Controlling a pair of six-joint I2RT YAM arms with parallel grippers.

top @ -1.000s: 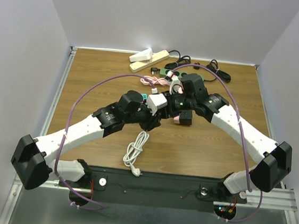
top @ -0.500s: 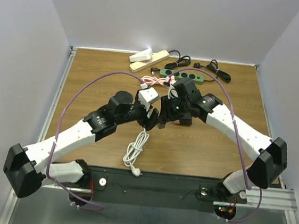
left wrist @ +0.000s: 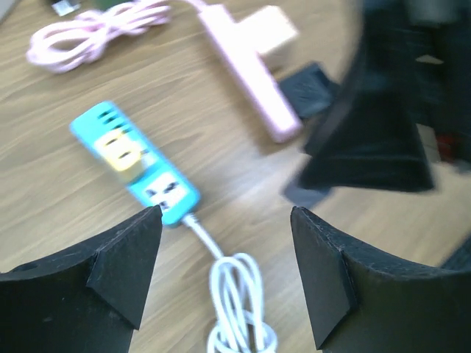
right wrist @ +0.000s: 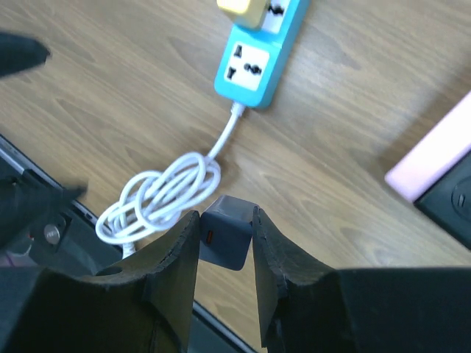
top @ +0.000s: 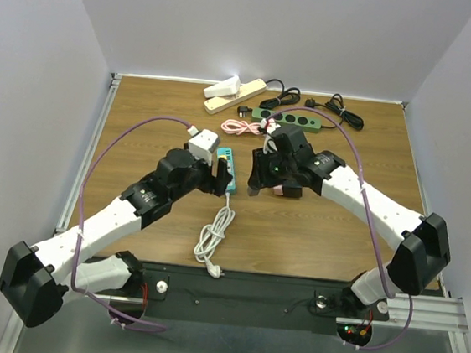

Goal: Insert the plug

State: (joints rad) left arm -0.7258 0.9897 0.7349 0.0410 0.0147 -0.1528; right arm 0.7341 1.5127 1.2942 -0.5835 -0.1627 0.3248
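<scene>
My right gripper (right wrist: 224, 220) is shut on a small blue-grey charger plug (right wrist: 227, 244) and holds it above the wood. A teal power strip (right wrist: 257, 51) lies ahead of it, with a free socket (right wrist: 246, 66) at its near end and a yellow plug (right wrist: 237, 6) in another. In the top view the teal strip (top: 229, 169) lies between my left gripper (top: 218, 175) and my right gripper (top: 257, 175). My left gripper (left wrist: 224, 217) is open and empty, above the strip (left wrist: 132, 165) and its coiled white cord (left wrist: 235, 301).
A pink power strip (left wrist: 250, 66) lies to the right of the teal one, partly under my right arm. A pink cord (top: 241, 126), a green strip (top: 288, 117), a cream strip (top: 236, 92) and black cables (top: 343, 114) lie at the back. The white cord (top: 213, 233) runs toward the near edge.
My left arm has drawn back to the left, away from the right gripper, uncovering the teal strip. My right gripper has moved slightly down with the plug.
</scene>
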